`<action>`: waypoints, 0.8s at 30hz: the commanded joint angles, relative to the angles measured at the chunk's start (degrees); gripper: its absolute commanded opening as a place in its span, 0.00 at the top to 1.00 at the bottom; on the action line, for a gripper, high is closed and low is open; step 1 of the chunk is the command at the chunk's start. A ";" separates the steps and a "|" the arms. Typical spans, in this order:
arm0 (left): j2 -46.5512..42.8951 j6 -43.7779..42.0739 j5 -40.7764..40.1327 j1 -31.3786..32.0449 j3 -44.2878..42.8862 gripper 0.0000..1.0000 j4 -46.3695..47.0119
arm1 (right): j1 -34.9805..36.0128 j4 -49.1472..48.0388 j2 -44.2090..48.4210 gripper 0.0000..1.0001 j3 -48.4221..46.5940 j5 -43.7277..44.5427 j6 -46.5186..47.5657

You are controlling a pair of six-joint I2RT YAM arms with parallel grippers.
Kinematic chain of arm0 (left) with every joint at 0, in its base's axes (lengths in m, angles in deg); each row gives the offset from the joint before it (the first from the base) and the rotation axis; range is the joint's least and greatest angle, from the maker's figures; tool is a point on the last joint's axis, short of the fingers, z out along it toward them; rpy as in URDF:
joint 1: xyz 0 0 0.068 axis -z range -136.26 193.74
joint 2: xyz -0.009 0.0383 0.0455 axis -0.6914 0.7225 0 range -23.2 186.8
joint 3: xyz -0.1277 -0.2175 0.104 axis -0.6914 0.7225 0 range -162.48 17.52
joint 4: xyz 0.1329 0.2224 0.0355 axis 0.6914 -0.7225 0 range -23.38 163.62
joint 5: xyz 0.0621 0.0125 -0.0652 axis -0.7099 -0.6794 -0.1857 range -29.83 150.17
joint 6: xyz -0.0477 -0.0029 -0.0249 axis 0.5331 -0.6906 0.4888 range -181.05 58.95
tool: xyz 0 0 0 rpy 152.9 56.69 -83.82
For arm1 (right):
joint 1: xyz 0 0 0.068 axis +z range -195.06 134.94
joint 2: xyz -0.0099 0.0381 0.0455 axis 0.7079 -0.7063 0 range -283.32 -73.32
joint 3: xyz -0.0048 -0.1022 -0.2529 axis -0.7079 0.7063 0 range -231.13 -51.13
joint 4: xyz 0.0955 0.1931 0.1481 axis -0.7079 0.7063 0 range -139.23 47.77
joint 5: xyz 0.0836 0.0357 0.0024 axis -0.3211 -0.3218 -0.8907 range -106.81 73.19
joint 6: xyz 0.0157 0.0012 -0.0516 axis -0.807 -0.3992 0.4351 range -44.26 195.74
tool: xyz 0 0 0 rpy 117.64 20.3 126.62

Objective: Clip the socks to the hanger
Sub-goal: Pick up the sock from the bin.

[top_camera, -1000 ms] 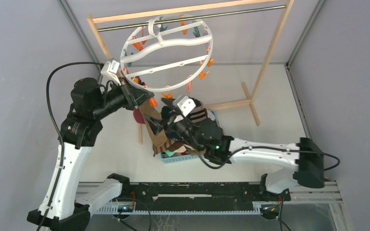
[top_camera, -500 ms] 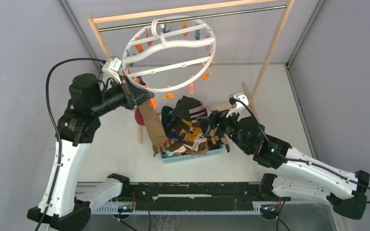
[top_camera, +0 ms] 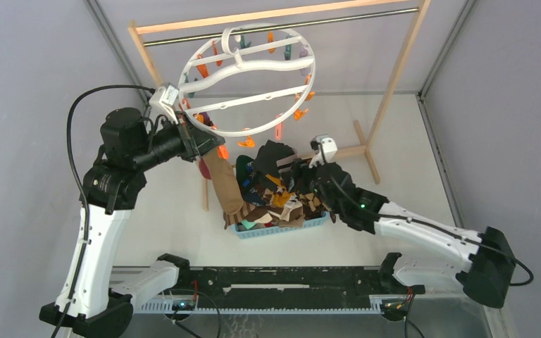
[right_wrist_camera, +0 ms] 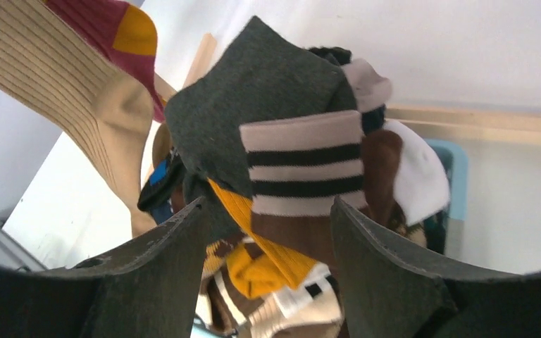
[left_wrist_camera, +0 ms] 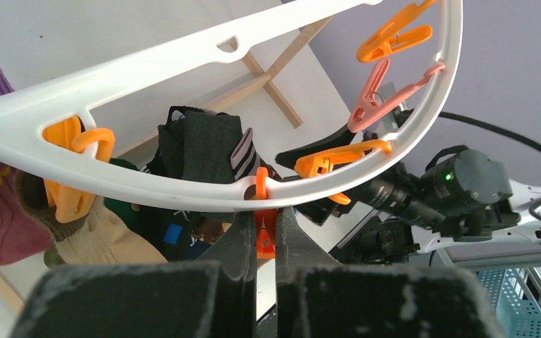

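Note:
The white ring hanger hangs from the rack's rod with orange, teal and pink clothespins round its rim. My left gripper is shut on an orange clothespin at the ring's lower left rim. A tan sock and a maroon sock hang from the rim beside it. Several mixed socks are heaped in the basket. My right gripper is open just above the heap, its jaws either side of a brown sock with a striped cuff and a mustard sock.
The light-blue basket stands at the table's middle front. The wooden rack spans the back, its foot bars lying right of the basket. Grey walls close in on both sides.
My right arm swung out to the right, then came back left toward the sock heap. The hanger tilted slightly a second ago; my left gripper has held the clothespin still since.

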 commanded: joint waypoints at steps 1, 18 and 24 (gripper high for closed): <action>-0.43 -1.72 0.53 -0.30 -3.66 1.00 0.52 | 4.37 -13.21 -5.75 0.31 -1.74 10.71 1.10; -0.71 -2.70 0.94 -0.30 -3.46 1.00 0.16 | 6.85 -21.74 -15.86 0.55 -3.63 23.44 4.39; -0.95 -3.01 1.01 -0.28 -3.27 1.00 0.07 | 6.78 -21.59 -16.97 0.47 -4.59 21.10 4.49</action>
